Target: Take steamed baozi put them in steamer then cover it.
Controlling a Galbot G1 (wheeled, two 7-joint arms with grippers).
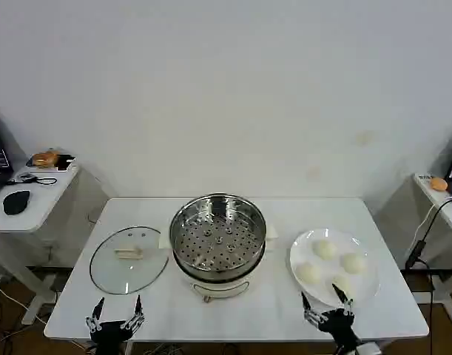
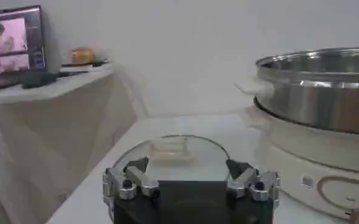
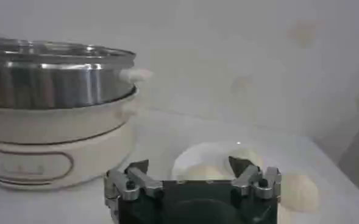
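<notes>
At the near edge of the white table (image 1: 233, 310), both arms are held well up with fingers pointing forward over the tabletop. The left gripper (image 1: 117, 312) has its fingers spread wide with nothing between them, and ahead of and below it lies the cover (image 1: 129, 259) — flat on the table, beige handle up. From the left wrist view the same gripper (image 2: 190, 172) looks straight over the glass cover (image 2: 170, 157), with the steamer (image 2: 316, 91) off to one side on its white base.

The right gripper (image 1: 328, 306) is also spread apart and holding nothing, its tips well above the level of the white plate (image 1: 366, 292). The steamed baozi (image 1: 324, 248) — four of them — sit on that plate beyond and below the fingertips. In the right wrist view the right gripper (image 3: 192, 172) frames a bun (image 3: 219, 164), fingers on either side of it but apart from it.

Between the two grippers and farther forward stands the steamer (image 1: 218, 238), uncovered, perforated tray bare.
</notes>
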